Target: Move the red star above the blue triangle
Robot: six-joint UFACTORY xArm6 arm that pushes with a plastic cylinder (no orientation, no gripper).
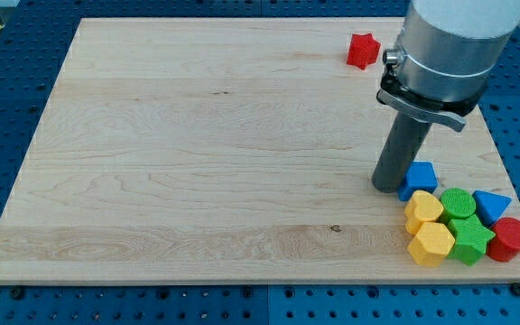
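Note:
The red star [363, 51] lies near the view's top edge of the wooden board [197, 153], right of centre. The blue triangle [491, 206] sits at the lower right in a cluster of blocks. My tip [388, 186] rests on the board just left of a blue cube, touching or nearly touching it. The tip is far below the red star and left of the blue triangle.
The lower-right cluster also holds a yellow heart, a yellow hexagon, a green round block [458, 202], a green star [470, 240] and a red cylinder [511, 239]. The board's right edge runs close to the cluster. The arm's grey body [450, 45] overhangs the upper right.

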